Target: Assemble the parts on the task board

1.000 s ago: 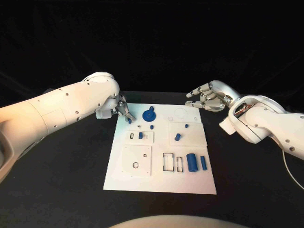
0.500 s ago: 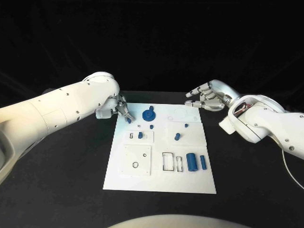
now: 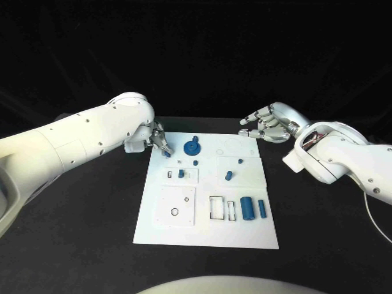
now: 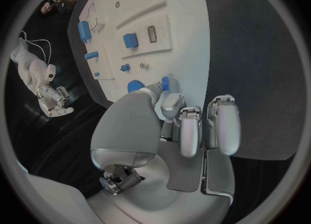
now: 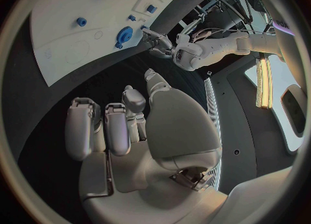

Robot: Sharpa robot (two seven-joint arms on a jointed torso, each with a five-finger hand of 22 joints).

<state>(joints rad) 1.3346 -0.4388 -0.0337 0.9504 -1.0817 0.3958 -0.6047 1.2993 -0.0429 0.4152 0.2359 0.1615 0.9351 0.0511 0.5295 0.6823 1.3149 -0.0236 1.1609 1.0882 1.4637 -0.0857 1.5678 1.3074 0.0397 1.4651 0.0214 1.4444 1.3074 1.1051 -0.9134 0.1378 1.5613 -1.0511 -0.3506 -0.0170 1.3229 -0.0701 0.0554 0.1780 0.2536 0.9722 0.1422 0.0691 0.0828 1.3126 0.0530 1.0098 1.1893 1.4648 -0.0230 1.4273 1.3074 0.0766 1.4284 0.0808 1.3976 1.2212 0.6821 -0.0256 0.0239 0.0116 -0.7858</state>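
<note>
Hand position, left (image 3: 158, 142): the left hand is hovering at the far left corner of the task board (image 3: 165, 229), and its fingertips are pinching a small blue peg (image 3: 166, 154) at the board's edge. In the left wrist view, the peg (image 4: 165, 82) is showing between the thumb and a finger (image 4: 173, 105), so this hand (image 4: 175, 130) is clamping on the peg.

Just beside the peg, a blue gear (image 3: 192, 147) is lying flat on the far part of the board. A small blue stud (image 3: 196, 162) is standing near it, and a small blue block (image 3: 181, 174) is sitting in a raised white plate on the left side. Toward the middle, a blue post (image 3: 228, 176) is standing upright, with another small stud (image 3: 240, 162) just beyond it. On the near right part, a thick blue cylinder (image 3: 247, 208) is lying beside a thinner blue rod (image 3: 262, 209), both next to empty rectangular slots.

Hand position, right (image 3: 268, 125): the right hand is hanging above the black table (image 3: 90, 245) just off the far right corner of the board. Its fingers (image 5: 81, 128) are curling loosely, apart from the thumb, holding nothing.
</note>
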